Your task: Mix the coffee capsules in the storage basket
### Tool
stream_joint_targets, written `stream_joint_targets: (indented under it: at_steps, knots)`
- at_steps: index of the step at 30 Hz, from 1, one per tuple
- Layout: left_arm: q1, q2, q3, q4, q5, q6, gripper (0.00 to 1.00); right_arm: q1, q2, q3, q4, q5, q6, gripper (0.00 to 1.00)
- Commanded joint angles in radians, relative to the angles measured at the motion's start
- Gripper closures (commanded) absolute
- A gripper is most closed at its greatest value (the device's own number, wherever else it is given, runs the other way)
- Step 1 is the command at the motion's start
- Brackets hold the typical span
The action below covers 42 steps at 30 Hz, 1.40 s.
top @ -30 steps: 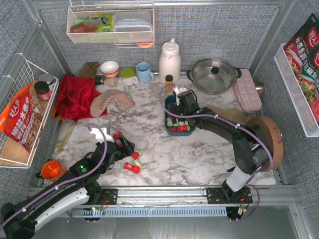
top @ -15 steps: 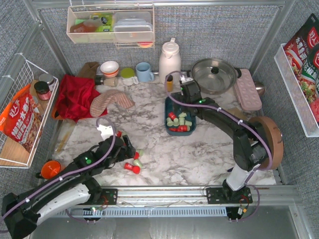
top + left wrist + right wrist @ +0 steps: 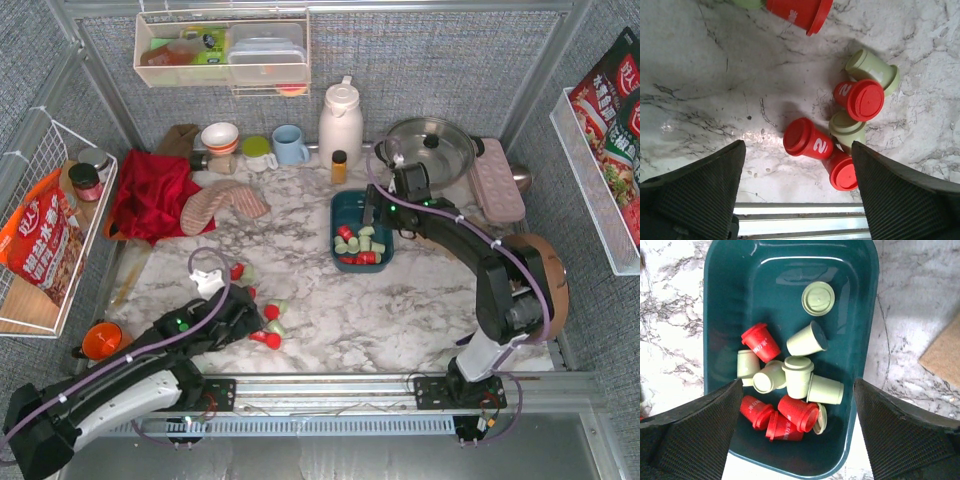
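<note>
The coffee capsules (image 3: 799,377) in the storage basket (image 3: 725,295) lie in a loose heap at its near end. Pale green ones sit in the middle, reds crowd the near wall, and one green pod stands alone, lid up, toward the bare far end. They lie tumbled on their sides and overlap, so an exact count is hard to give from the wrist view. The colours look only partly blended, reds mostly on one side. The basket stands right of centre on the marble counter (image 3: 420,310), just in front of the pot (image 3: 430,150), within easy reach of the right arm. The right claw (image 3: 797,385) hangs over the far right part of the basket, jaws spread wide and grasping nothing. That pose suits either reaching in to stir or simply staying clear. Well apart, at the near left of the counter, a cluster of loose capsules (image 3: 860,97) rests in a tight knot, red and green touching. By my reading these must join the basket before the mix is complete. The left claw (image 3: 798,144) hovers low over them, released and empty. Its fingers straddle a red pod lying on its side, which I judge the likeliest next pick.
</note>
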Motion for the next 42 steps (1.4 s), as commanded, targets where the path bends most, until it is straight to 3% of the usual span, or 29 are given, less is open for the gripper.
stream_joint_targets:
  at_steps: [1, 4, 8, 24, 42]
  knots:
    - [-0.001, -0.018, -0.026, -0.003, 0.054, -0.068, 0.11, 0.000, -0.051, -0.063, 0.068, 0.017, -0.009, 0.06]
    - [-0.009, -0.004, -0.032, -0.008, 0.065, -0.078, 0.25, 0.006, -0.093, -0.105, 0.082, 0.048, -0.041, 0.08]
    - [-0.017, 0.027, -0.041, -0.015, 0.068, -0.105, 0.32, 0.023, -0.139, -0.141, 0.077, 0.102, -0.088, 0.10]
    - [-0.088, 0.268, 0.054, 0.025, 0.022, -0.126, 0.35, 0.085, -0.221, -0.206, 0.097, 0.173, -0.187, 0.09]
    - [-0.110, 0.426, 0.146, -0.033, 0.074, 0.086, 0.36, 0.087, -0.197, -0.205, 0.111, 0.138, -0.193, 0.09]
